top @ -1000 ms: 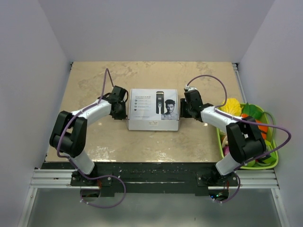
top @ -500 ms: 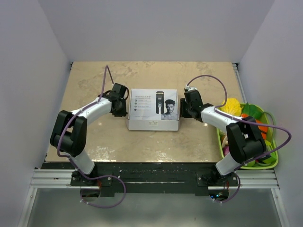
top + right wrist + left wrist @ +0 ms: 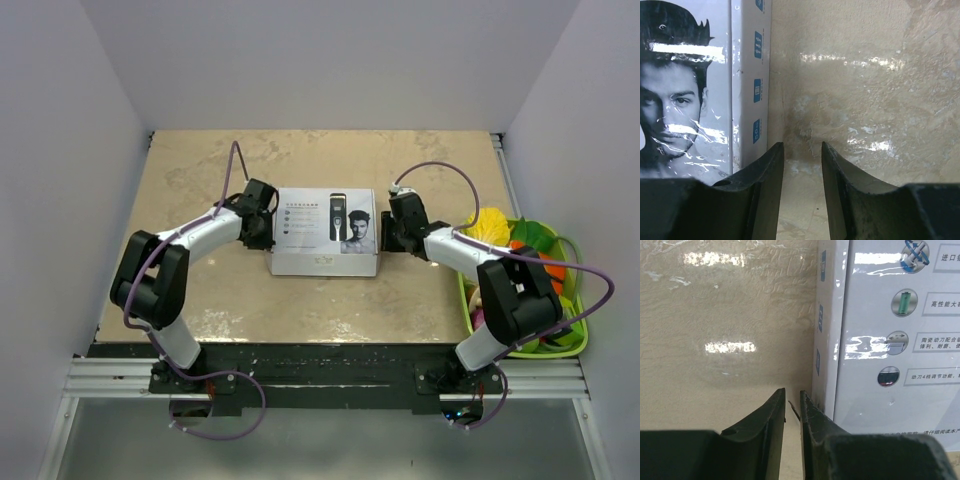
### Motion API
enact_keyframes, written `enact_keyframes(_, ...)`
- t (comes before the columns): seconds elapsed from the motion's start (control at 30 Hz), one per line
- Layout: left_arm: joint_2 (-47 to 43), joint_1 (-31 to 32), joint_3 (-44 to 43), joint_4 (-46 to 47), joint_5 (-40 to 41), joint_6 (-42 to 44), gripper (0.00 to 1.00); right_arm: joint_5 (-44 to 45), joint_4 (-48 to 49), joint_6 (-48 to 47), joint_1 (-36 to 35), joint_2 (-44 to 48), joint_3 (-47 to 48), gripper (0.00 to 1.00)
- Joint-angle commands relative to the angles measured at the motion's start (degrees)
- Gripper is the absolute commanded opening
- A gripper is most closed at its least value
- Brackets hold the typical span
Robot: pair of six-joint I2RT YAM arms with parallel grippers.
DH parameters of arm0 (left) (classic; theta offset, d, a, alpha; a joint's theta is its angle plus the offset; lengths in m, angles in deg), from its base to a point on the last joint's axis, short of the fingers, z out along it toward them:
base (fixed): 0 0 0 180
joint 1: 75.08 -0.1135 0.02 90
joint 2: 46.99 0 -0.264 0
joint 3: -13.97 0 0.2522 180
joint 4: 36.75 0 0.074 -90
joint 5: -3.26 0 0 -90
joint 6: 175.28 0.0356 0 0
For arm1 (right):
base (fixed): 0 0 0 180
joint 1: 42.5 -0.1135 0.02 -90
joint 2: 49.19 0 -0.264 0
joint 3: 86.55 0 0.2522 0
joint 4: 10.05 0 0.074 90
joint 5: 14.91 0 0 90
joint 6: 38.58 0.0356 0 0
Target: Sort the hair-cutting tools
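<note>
The left tool (image 3: 792,409) has its 2 fingers (image 3: 771,425) almost together. Only a thin slit parts them, and nothing is gripped in it. Just off its right finger stands the left side wall of a white box (image 3: 325,236). The wrist view does not settle whether finger and wall touch. Below and ahead of this tool is bare tan counter (image 3: 200,290).

The right tool (image 3: 802,167) is parted wider, a clear gap showing counter between its fingers, and it too holds nothing. The box's right side wall, with small blue marks, rises just beside its left finger, and the printed man's face lies beyond that on the box top.

From above, the box lies flat and closed between the 2 tools, one at each short end. The hair-cutting tools themselves are not in sight in any view, and only a printed clipper shows on the box top. Behind the right tool, alongside its arm, a green basket (image 3: 578,338) holds toy vegetables (image 3: 490,222).
</note>
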Motion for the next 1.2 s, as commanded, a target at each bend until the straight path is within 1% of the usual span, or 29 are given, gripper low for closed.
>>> enact_keyframes(0.0, 0.00, 0.47, -1.35, 1.42, -0.09, -0.02, 0.22, -0.61, 1.42, 0.60, -0.18, 1.57, -0.49, 0.39)
enact_keyframes(0.17, -0.96, 0.64, -1.00, 0.46, 0.35, -0.11, 0.22, -1.13, 0.62, 0.95, -0.26, 1.92, -0.67, 0.38)
enact_keyframes(0.5, -2.72, 1.43, 2.77, 0.98, 0.35, -0.64, 0.21, -2.54, -0.08, 1.39, -0.70, 2.01, -1.81, 0.38)
enact_keyframes(0.77, -3.95, 1.70, 3.57, 0.98, -0.26, -0.90, 0.21, -2.45, -1.75, 1.39, -1.14, 3.24, -0.85, 0.37)
enact_keyframes(0.97, -5.00, 1.78, 3.92, 1.15, -1.49, -1.34, 0.21, -5.35, -2.89, 0.86, -1.58, 3.51, -0.84, 0.36)
enact_keyframes(1.17, -5.97, 1.96, 4.36, 1.07, -2.11, -1.60, 0.21, -8.94, -4.65, -0.46, -1.67, 1.66, -0.14, 0.35)
